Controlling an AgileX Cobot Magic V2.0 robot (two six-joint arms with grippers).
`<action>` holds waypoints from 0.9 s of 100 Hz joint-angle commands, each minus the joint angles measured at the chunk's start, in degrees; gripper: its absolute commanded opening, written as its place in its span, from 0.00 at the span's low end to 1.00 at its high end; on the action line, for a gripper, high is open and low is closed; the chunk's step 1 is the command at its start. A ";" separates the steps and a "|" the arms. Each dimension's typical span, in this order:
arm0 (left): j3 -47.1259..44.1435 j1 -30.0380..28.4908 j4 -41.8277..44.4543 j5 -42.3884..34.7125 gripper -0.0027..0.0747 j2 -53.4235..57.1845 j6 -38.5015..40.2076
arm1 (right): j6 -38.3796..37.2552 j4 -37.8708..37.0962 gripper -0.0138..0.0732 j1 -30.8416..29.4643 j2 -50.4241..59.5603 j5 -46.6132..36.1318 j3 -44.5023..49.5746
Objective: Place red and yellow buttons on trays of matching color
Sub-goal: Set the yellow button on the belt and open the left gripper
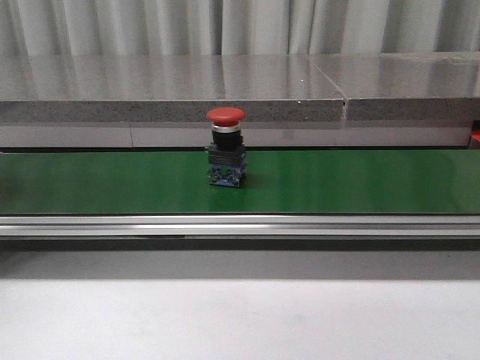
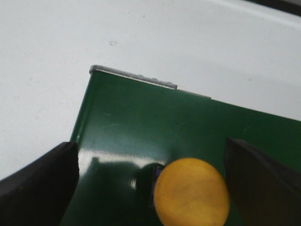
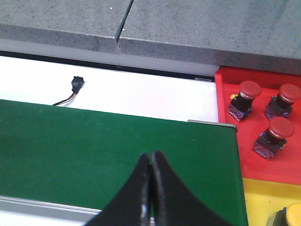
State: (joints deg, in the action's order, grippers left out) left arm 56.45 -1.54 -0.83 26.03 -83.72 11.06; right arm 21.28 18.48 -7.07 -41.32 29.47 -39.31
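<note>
In the front view, one red button (image 1: 226, 147) stands upright on the green belt (image 1: 360, 180), a little left of the middle of the frame. Neither arm is seen in this view.

In the left wrist view, the left gripper (image 2: 150, 183) hangs over one end of the belt (image 2: 141, 122). Its two dark fingers (image 2: 40, 188) appear at the lower left and lower right of the frame and they stand wide apart. A yellow button (image 2: 192, 192) is between them at the bottom of the frame, closer to the finger on the right, and it touches neither finger. Only its round yellow cap is clear; the body below is blurred.

In the right wrist view, the right gripper (image 3: 150, 160) has its fingers pressed together with nothing between them, at the bottom centre, over the belt (image 3: 94, 141). At the right of the frame a red tray (image 3: 225, 117) holds three red-capped buttons (image 3: 244, 96). Below it lies a yellow tray (image 3: 263, 197), and a yellow cap (image 3: 294, 214) shows at the lower right corner, well apart from the gripper. A small black connector (image 3: 76, 84) with wires lies on the white surface at the upper left.
</note>
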 commanded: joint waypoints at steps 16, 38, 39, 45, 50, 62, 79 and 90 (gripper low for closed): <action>1.61 0.54 -0.54 -4.13 0.82 9.76 -0.94 | 0.28 0.56 0.08 0.07 0.41 -3.34 -1.49; 1.14 4.16 -0.54 -3.61 0.82 17.67 -3.16 | 0.28 0.56 0.08 0.07 0.41 -3.34 -1.49; 1.06 4.34 -0.54 -3.61 0.82 18.16 -3.16 | 0.28 0.56 0.08 0.07 0.41 -3.34 -1.49; 0.42 5.92 -0.54 -3.72 0.82 20.10 -3.16 | 0.28 0.56 0.08 0.07 0.41 -3.34 -1.49; -0.44 7.06 -0.54 -3.81 0.82 21.80 -3.16 | 0.28 0.56 0.08 0.07 0.41 -3.34 -1.49; -3.52 9.12 -0.17 -4.08 0.82 26.12 -3.16 | 0.28 0.56 0.08 0.07 0.41 -3.34 -1.49; -9.32 9.80 0.07 -4.32 0.82 33.83 -3.16 | 0.28 0.56 0.08 0.07 0.41 -3.34 -1.49; -13.58 9.80 0.45 -5.09 0.82 39.41 -3.16 | 0.28 0.56 0.08 0.07 0.41 -3.34 -1.49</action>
State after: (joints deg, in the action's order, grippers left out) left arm 44.11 7.78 -0.61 25.62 -48.97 8.00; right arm 21.28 18.48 -7.07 -41.32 29.47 -39.31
